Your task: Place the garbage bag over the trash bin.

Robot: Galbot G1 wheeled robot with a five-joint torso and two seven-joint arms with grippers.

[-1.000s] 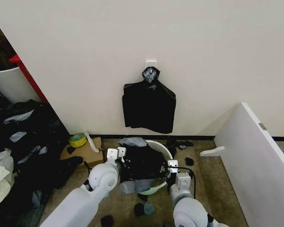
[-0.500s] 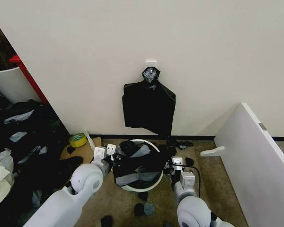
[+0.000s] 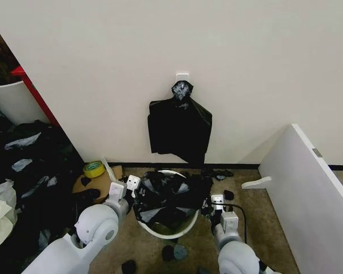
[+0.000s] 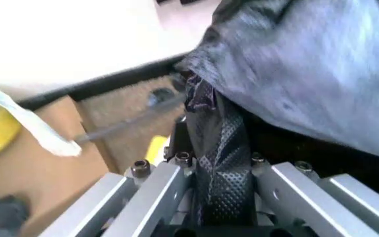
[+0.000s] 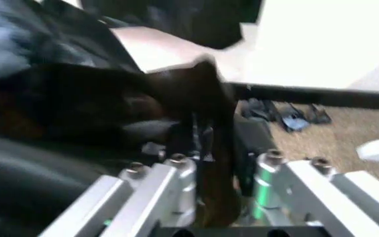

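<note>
The garbage bag [image 3: 168, 197], glossy black and crinkled, is stretched across the mouth of the trash bin [image 3: 160, 233], whose white rim shows below and behind it. In the head view my left gripper [image 3: 136, 191] holds the bag's left edge beside the bin and my right gripper [image 3: 207, 206] is opening at its right edge. In the left wrist view the left gripper [image 4: 216, 163] is shut on a fold of black plastic. The right wrist view shows the right gripper [image 5: 209, 163] opening, with the bag [image 5: 77, 98] loose between its fingers. The bin's inside is hidden by the bag.
A flat bunch of black bags [image 3: 180, 128] hangs on the wall above the bin. A yellow tape roll [image 3: 94, 168] lies on cardboard [image 3: 100, 182] to the left, beyond it dark clutter. A white board [image 3: 308, 194] leans at the right. Dark scraps [image 3: 174, 251] lie in front.
Both grippers have moved apart and back toward me, spreading the bag wider. The bag has come down onto the bin, and the bin's front rim now shows under it.
</note>
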